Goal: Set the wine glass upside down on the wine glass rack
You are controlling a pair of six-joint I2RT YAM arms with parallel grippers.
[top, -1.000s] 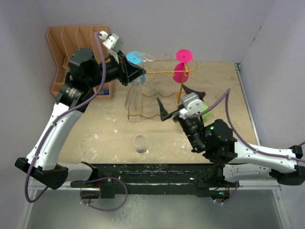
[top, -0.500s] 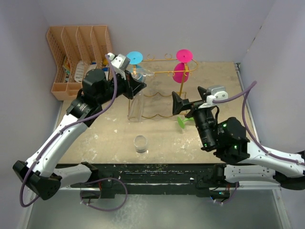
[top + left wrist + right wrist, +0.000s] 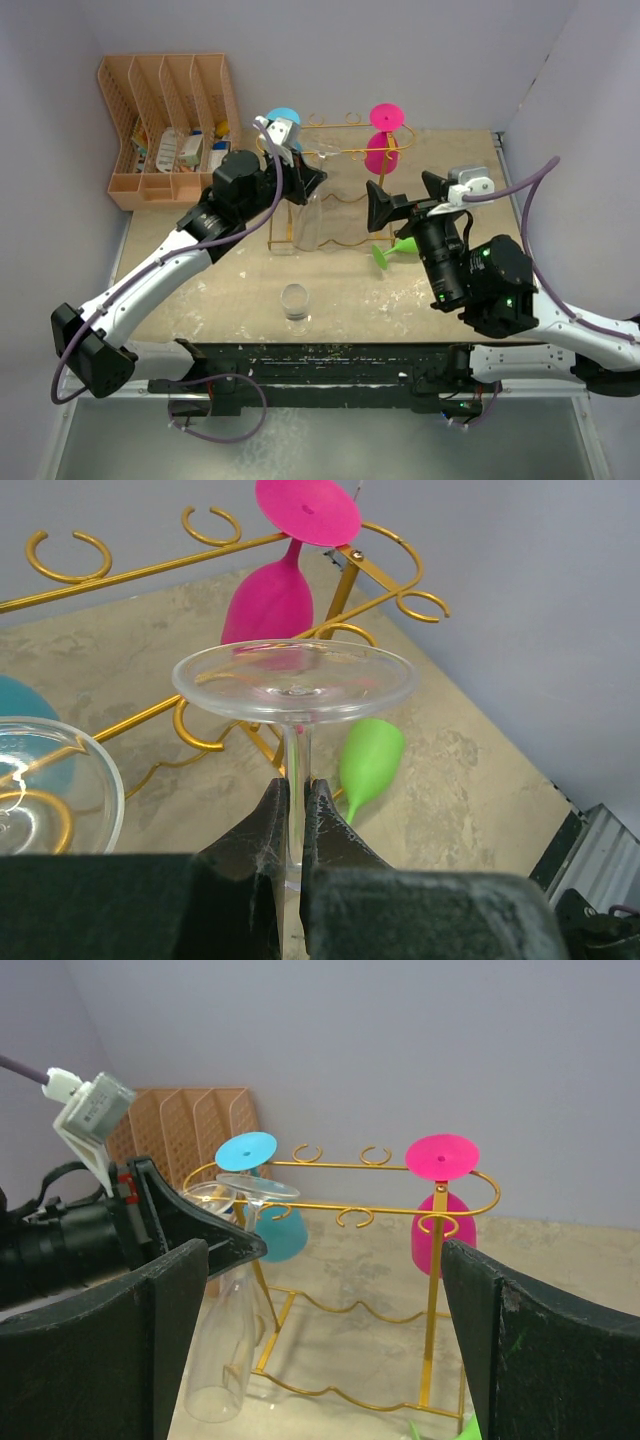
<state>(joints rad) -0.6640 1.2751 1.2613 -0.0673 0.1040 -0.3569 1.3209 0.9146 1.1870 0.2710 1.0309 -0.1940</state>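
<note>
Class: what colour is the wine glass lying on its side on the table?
The green wine glass is bright lime green, clearest in the left wrist view.

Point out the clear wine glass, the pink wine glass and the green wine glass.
clear wine glass [image 3: 295,678], left wrist view, on its round foot.
pink wine glass [image 3: 268,605], left wrist view, on its bowl.
green wine glass [image 3: 370,755], left wrist view, on its bowl.

The organizer [image 3: 165,110] stands back left on the surface [image 3: 200,290], left of the rack [image 3: 380,200]. A tumbler [image 3: 295,300] stands before the rack; a glass [image 3: 400,247] lies right of it.
</note>
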